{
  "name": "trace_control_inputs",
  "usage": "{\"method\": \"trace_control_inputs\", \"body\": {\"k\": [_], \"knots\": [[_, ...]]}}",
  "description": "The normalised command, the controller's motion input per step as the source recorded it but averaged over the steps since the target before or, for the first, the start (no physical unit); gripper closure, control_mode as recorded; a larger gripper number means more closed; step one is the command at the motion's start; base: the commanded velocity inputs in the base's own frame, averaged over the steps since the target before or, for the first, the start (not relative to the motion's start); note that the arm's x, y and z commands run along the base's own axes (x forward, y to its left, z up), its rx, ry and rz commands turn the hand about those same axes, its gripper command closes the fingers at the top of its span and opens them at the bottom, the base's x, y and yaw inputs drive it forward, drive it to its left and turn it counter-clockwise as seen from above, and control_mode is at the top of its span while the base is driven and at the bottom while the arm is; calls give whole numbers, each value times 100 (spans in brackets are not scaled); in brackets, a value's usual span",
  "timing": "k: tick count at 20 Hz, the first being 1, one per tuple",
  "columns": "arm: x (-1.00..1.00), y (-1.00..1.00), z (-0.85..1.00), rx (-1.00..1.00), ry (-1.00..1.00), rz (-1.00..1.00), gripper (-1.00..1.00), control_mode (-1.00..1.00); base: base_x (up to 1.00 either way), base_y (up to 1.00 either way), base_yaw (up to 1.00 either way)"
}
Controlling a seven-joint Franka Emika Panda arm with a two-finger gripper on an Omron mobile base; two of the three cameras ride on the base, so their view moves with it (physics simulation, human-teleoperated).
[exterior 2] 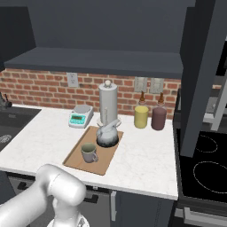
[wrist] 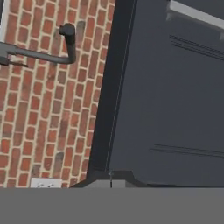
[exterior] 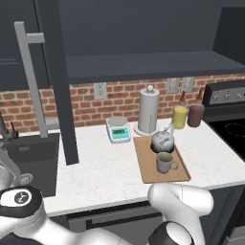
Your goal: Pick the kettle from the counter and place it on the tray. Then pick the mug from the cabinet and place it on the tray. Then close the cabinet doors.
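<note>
Cabinet doors [exterior: 36, 91]: two, both swung open | gripper [wrist: 110, 183] closed, empty, against left door panel | tray [exterior: 147, 167]: one, on counter [exterior: 105, 167], carrying one mug [exterior: 165, 162], one kettle [exterior: 162, 139] behind.

Kettle [exterior: 162, 139] and mug [exterior: 164, 162] upright on tray [exterior: 146, 167].

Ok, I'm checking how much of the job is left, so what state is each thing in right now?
kettle: upright on the tray's far end
mug: upright on the tray, handle to the right, just in front of the kettle
tray: flat on the counter
left cabinet door: swung open
right cabinet door: swung open
fingers: shut, empty, close to a door panel
</note>
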Motion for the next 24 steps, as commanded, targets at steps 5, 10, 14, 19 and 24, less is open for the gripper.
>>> {"method": "trace_control_inputs", "body": {"k": [5,10,14,19,24], "knots": [[48,-23,27,2,-9,-15,100,-100,0,0,0],[67,-40,23,1,-8,-16,100,-100,0,0,0],[53,-82,29,0,-13,-18,100,-100,0,0,0],[38,-90,44,3,-24,-19,100,-100,0,0,0],[38,-93,54,7,-28,-18,100,-100,0,0,0]]}}
